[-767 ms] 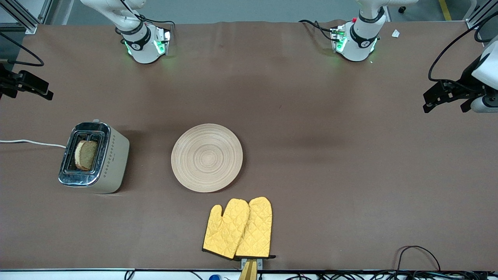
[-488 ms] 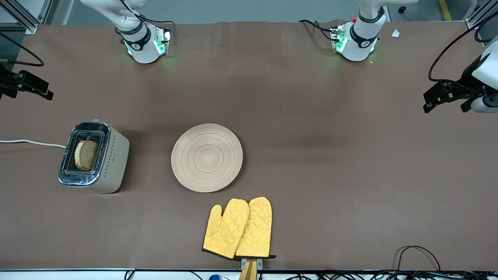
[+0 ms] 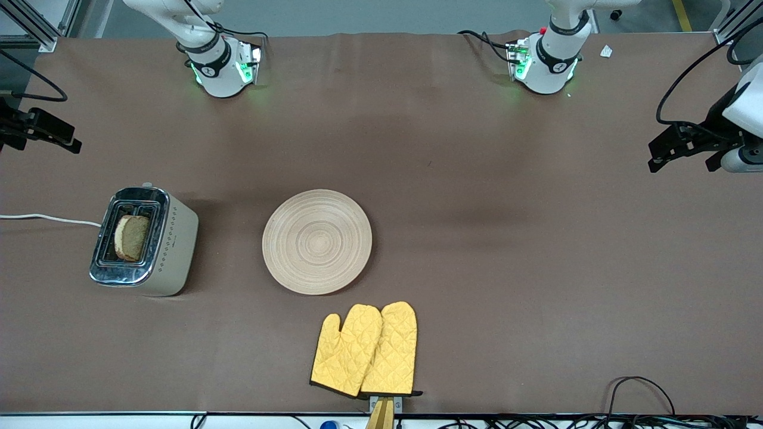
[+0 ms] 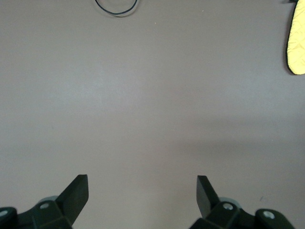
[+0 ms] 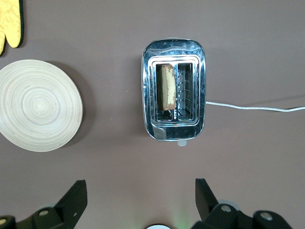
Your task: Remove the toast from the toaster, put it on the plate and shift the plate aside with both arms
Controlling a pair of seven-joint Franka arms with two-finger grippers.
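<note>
Toast (image 3: 131, 238) stands upright in the toaster (image 3: 143, 241), which sits beside the plate (image 3: 317, 241) toward the right arm's end of the tabletop; light and crumbly, it wants a gentle pinch across its protruding crust. Left gripper (image 4: 142, 193), by its wrist view, hangs wide open and empty over bare tabletop well apart from the toaster. Right gripper (image 5: 141, 198), likewise spread and empty, hovers near the toaster.

A robotics lab rather than a home kitchen. A large table (image 3: 477, 179) covered in plain brown cloth fills the frame. Two white robot arm bases (image 3: 223, 68) glowing green are bolted along the top edge. Aluminium frame posts (image 3: 27, 24) stand at the upper left corner, and loose black cables (image 3: 641, 387) trail along the bottom right. A toaster (image 3: 143, 241), wooden plate (image 3: 317, 241) and yellow oven mitts (image 3: 365, 350) sit as staged props.
</note>
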